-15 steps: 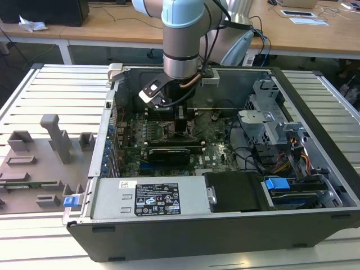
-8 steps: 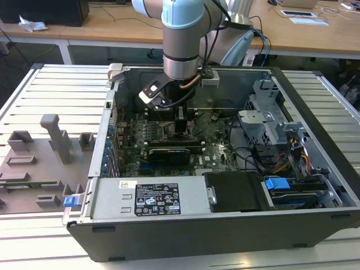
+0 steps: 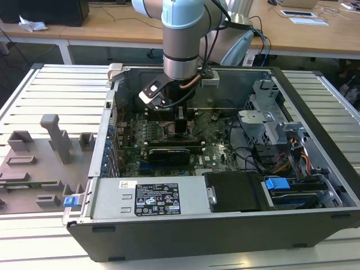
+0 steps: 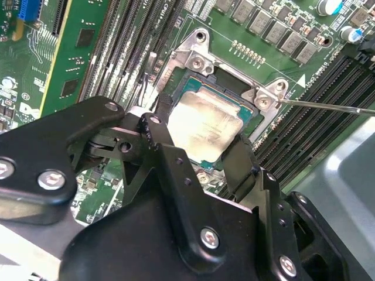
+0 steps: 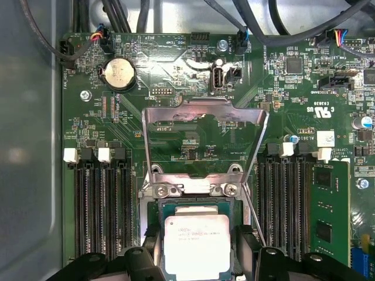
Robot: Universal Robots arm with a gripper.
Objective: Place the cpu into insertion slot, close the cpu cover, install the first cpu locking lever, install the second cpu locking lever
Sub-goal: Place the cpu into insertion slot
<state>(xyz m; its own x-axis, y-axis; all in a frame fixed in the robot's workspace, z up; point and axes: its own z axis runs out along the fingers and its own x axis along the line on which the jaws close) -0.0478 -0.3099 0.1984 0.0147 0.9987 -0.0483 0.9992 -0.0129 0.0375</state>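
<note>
In both wrist views the cpu (image 4: pixel 205 126) (image 5: pixel 197 243), a flat square chip with a pale silver top, lies level in the insertion slot (image 4: pixel 229 81) (image 5: pixel 153 218) on the green board. My gripper (image 4: pixel 202 143) (image 5: pixel 197 253) straddles it, with one black finger just clear of each of two opposite edges. The cpu cover (image 5: pixel 205 108), a thin silver window frame, stands swung up on its hinge beyond the slot. A thin wire locking lever (image 4: pixel 328 107) (image 5: pixel 253 213) runs beside the slot. In the exterior view my gripper (image 3: pixel 173 119) reaches down into the open computer case.
Black memory slots (image 5: pixel 99 211) flank the socket on both sides, and one holds a green memory card (image 4: pixel 76 64) (image 5: pixel 331 205). The case walls (image 3: pixel 225 225), a power supply (image 3: pixel 152 197) and drive bays (image 3: pixel 281 140) ring the board. A grey fixture plate (image 3: pixel 45 152) lies at the exterior view's left.
</note>
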